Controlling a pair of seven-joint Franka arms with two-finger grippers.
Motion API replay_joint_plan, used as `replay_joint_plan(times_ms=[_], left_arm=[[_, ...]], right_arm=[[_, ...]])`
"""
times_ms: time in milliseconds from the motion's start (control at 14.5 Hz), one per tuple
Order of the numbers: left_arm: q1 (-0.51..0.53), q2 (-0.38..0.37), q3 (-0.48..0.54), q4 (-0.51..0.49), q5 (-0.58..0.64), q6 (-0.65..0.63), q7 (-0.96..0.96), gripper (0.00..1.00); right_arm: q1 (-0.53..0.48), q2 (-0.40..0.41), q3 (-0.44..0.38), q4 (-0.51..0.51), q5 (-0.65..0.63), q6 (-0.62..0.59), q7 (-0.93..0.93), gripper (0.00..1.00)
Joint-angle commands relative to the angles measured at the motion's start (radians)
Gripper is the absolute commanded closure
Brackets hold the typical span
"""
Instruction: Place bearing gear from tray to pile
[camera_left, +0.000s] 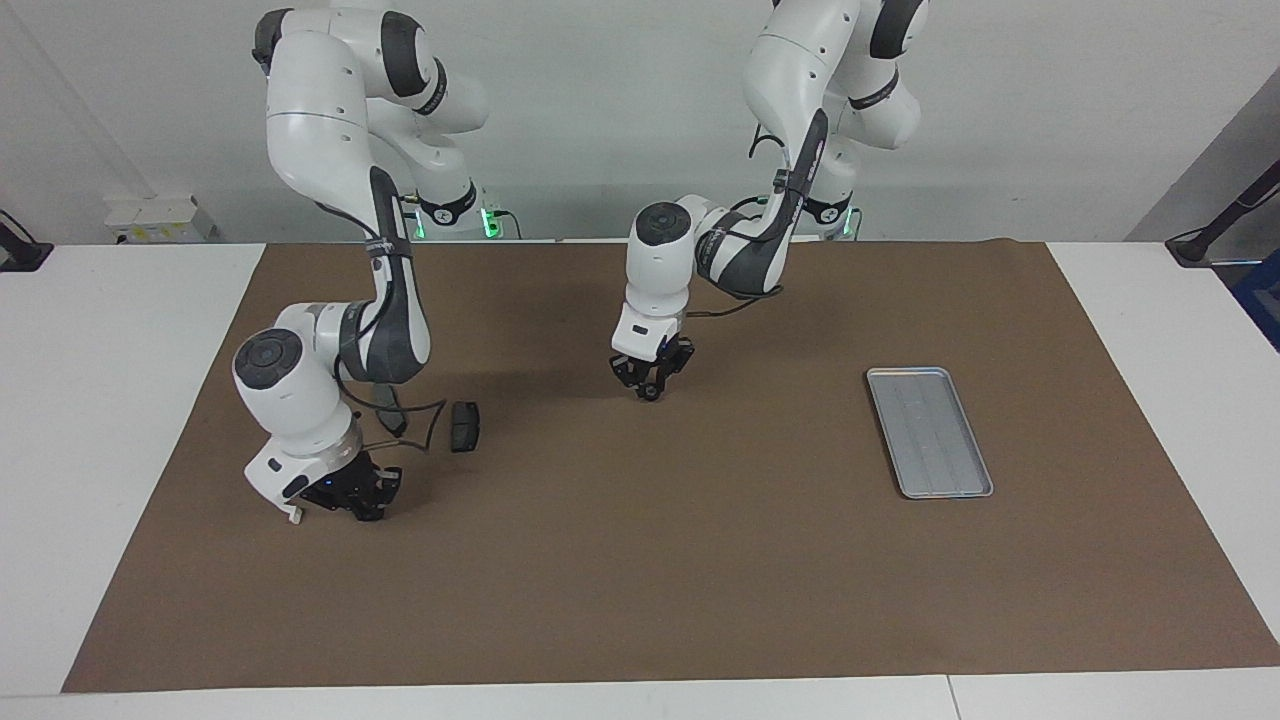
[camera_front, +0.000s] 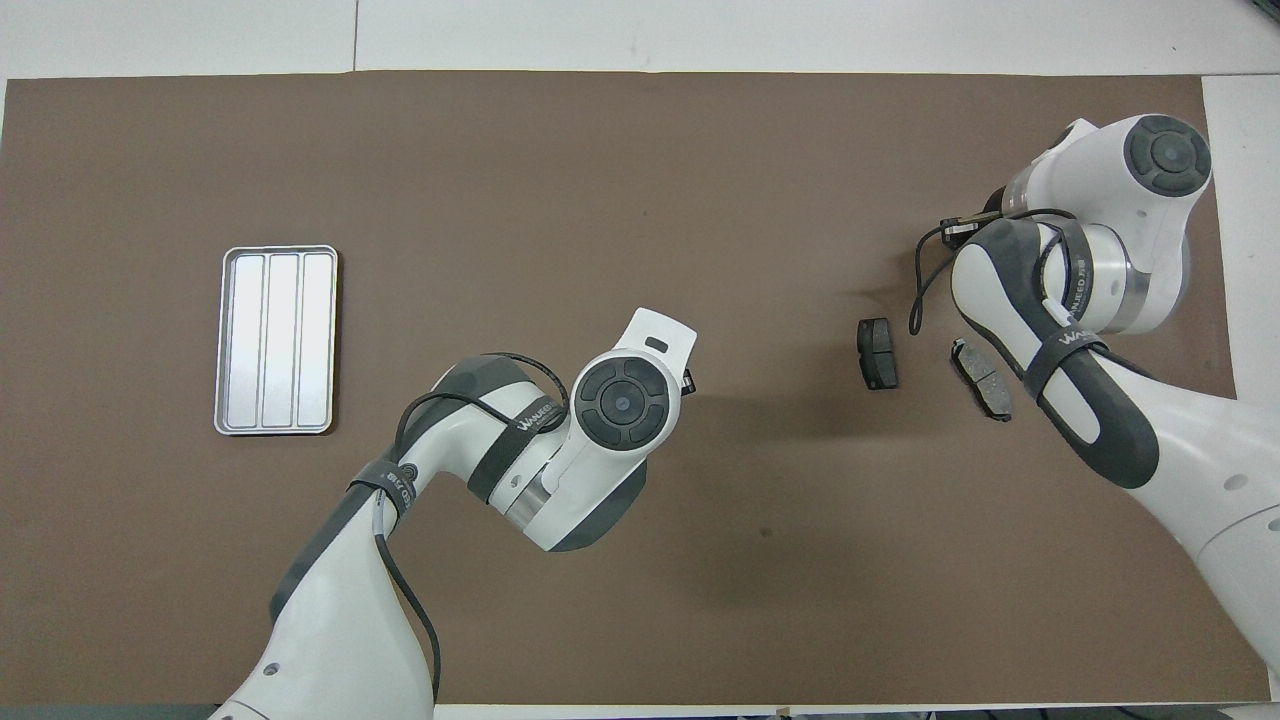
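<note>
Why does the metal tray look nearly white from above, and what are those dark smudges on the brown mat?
Overhead view: the tray catches light from above and glares pale, though its ridges still show. Facing view: the same tray reads dull grey, no glare. Both views: the smudges are soft, blurry-edged shadows that the arms cast on the brown mat, not stains.
</note>
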Motion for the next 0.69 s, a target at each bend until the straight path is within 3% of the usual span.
replay_joint_plan(times_ms=[0,207,276,344,413,482,620], left_arm=[[-0.017,-0.001,0.016,-0.028,0.029,0.045,-0.025,1.0],[-0.015,-0.002,0.016,-0.046,0.043,0.063,-0.023,1.0],[-0.014,-0.002,0.016,-0.046,0.043,0.063,-0.023,0.94],[-0.012,-0.002,0.016,-0.046,0.043,0.063,-0.022,0.63],[-0.01,-0.002,0.016,-0.046,0.045,0.063,-0.019,0.45],[-0.01,-0.002,0.016,-0.046,0.045,0.062,-0.017,0.31],[-0.007,-0.002,0.016,-0.042,0.046,0.05,-0.014,0.13]], right_arm=[[-0.01,0.013,0.011,-0.004,-0.01,0.032,-0.019,1.0],[-0.01,0.013,0.011,-0.004,-0.01,0.03,-0.016,1.0],[-0.01,0.013,0.011,-0.004,-0.01,0.025,-0.014,1.0],[-0.009,0.012,0.011,-0.004,-0.01,0.022,-0.011,0.79],[-0.01,0.012,0.011,-0.004,-0.01,0.022,-0.011,0.3],[-0.009,0.01,0.011,-0.003,-0.01,0.018,-0.014,0.0],[-0.006,-0.003,0.009,-0.001,-0.011,-0.007,-0.019,0.0]])
